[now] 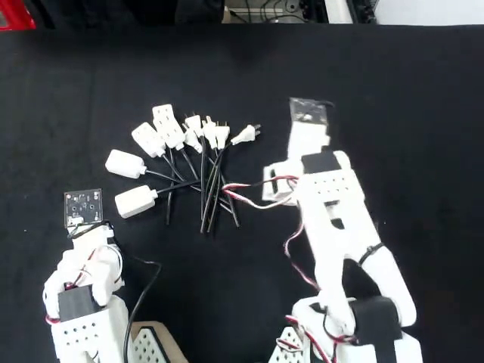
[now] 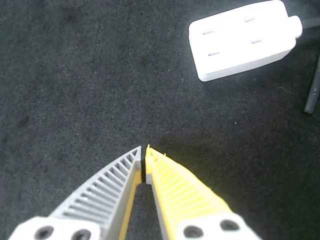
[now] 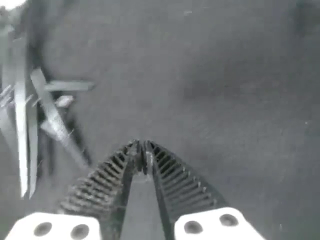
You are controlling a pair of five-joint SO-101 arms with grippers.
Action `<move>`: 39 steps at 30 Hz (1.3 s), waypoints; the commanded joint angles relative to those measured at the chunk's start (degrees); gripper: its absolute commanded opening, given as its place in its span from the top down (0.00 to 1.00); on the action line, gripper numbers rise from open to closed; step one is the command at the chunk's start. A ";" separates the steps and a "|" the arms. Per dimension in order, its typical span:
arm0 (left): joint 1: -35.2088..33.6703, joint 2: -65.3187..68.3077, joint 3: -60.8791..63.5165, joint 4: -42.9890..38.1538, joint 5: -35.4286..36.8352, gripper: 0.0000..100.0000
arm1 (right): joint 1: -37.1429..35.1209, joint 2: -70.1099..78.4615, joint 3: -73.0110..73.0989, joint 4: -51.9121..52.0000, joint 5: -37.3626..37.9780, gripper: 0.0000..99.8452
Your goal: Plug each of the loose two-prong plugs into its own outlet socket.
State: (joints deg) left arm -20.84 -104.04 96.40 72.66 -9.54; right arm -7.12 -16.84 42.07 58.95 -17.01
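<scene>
Several white outlet sockets lie at the left of the black table, among them one (image 1: pixel 125 163) and another (image 1: pixel 136 200) nearest my left arm (image 1: pixel 82 291). Several white two-prong plugs (image 1: pixel 209 130) lie loose beside them, one (image 1: pixel 246 135) off to the right. Their black cords (image 1: pixel 208 189) run together towards the front. My left gripper (image 2: pixel 144 150) is shut and empty over bare cloth, short of a socket (image 2: pixel 245 40) lying face up. My right gripper (image 3: pixel 141 147) is shut and empty too, with the cords (image 3: pixel 30 110) off to one side.
The right arm (image 1: pixel 333 219) stretches over the table's right half, with red and white wires (image 1: pixel 253 197) looping from it towards the cord bundle. A black cable (image 1: pixel 144 291) trails from the left arm's base. Black cloth (image 1: pixel 408 113) covers the table.
</scene>
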 commanded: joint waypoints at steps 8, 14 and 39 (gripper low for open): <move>-1.54 -0.26 0.57 -0.44 -0.18 0.97 | 6.59 3.47 -0.57 -6.51 28.48 0.99; -9.10 -0.44 -11.30 -3.08 -0.70 0.97 | 7.03 6.29 -1.54 -6.51 27.78 0.99; 3.30 73.05 -50.59 -15.03 36.48 0.97 | 7.03 7.69 -1.54 -6.59 27.87 0.99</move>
State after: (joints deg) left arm -18.73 -43.30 50.15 58.07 15.69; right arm -0.62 -9.19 43.38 52.09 10.42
